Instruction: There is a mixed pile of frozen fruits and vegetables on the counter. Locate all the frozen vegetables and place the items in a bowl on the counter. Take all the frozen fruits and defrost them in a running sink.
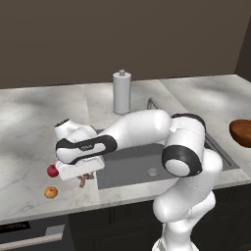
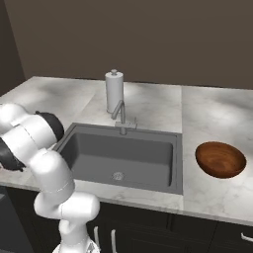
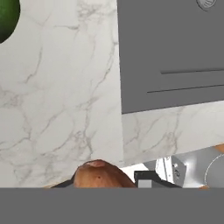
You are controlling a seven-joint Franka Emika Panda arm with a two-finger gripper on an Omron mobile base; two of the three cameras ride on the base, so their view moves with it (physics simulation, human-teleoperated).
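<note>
My gripper [image 1: 86, 180] is low over the counter [image 1: 29, 132], left of the sink [image 1: 132, 164], shut on the brown sweet potato. In the hand view the sweet potato sits between the dark finger tips at my gripper [image 3: 105, 181]. The green rounded piece [image 3: 6, 19] lies at the top left of that view. The red apple [image 1: 52, 170] rests just left of the hand, and the orange [image 1: 51, 192] lies nearer the counter's front edge. The wooden bowl [image 2: 220, 159] stands on the counter right of the sink [image 2: 121, 155].
A tall paper-towel cylinder [image 1: 121, 91] stands behind the sink beside the thin faucet [image 2: 120, 116]. The silver drain [image 2: 117, 175] lies on the basin floor. The arm's white links stretch across the sink's left side.
</note>
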